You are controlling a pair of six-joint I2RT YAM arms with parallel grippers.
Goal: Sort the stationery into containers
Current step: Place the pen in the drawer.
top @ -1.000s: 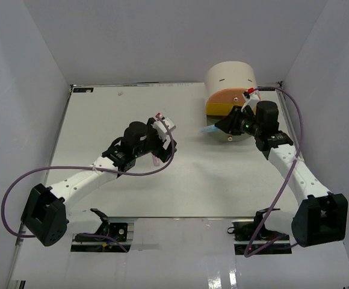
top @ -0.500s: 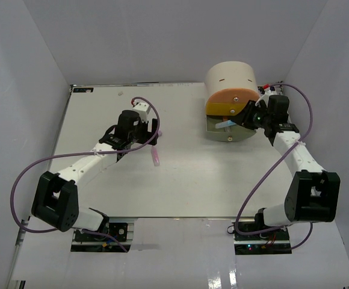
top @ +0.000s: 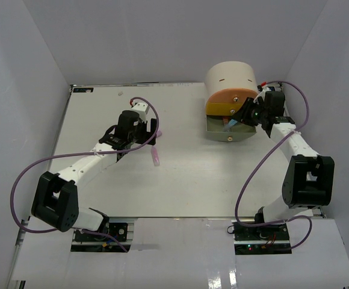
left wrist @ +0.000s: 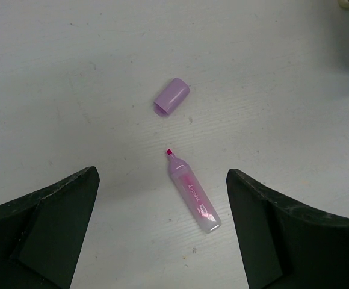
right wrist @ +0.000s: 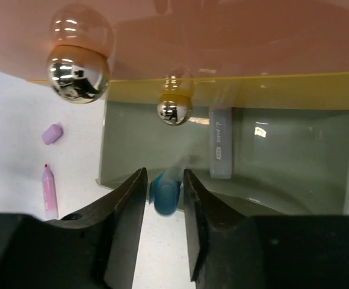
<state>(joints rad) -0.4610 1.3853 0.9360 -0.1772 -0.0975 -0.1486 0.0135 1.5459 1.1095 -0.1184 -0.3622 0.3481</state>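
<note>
The right claw (right wrist: 164, 179) hangs over the open grey-green drawer (right wrist: 283, 150), fingers close on either side of the blue marker (right wrist: 164, 195). The marker looks blurred, so I cannot tell whether it is gripped or just let go. A clean drop likely needs the marker well inside the drawer's front lip, alongside the grey marker (right wrist: 220, 147) lying there. The left claw (left wrist: 162, 180) is spread wide and empty above the uncapped pink marker (left wrist: 192, 194) and its purple cap (left wrist: 171, 96) on the table (left wrist: 72, 60).
</note>
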